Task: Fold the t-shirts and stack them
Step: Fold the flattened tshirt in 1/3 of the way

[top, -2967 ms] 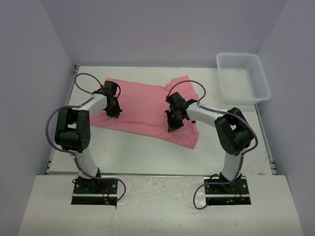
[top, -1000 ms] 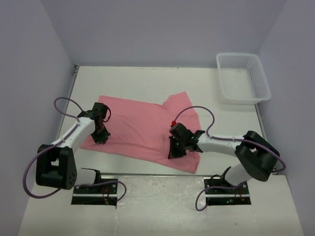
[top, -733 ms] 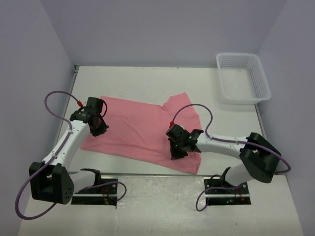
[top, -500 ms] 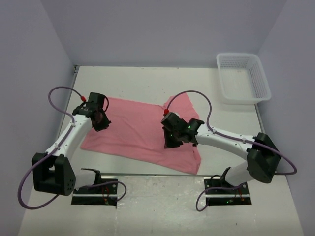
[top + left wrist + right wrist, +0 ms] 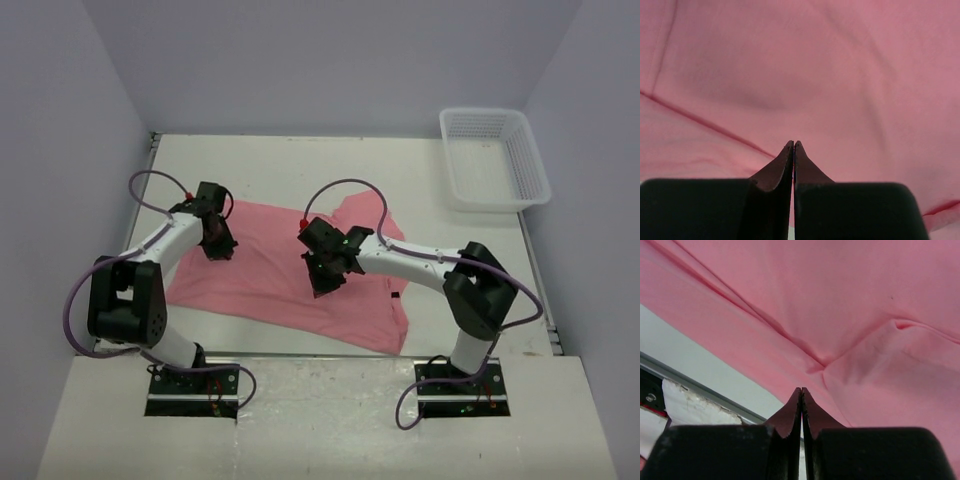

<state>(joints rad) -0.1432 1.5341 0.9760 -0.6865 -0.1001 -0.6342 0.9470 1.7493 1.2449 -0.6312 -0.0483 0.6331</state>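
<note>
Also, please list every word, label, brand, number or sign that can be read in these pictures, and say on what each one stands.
No text can be read in any view.
The t-shirt is plain pink, with no print.
The white basket shows no label.
The base plates carry only small coloured specks, too small to read.
</note>
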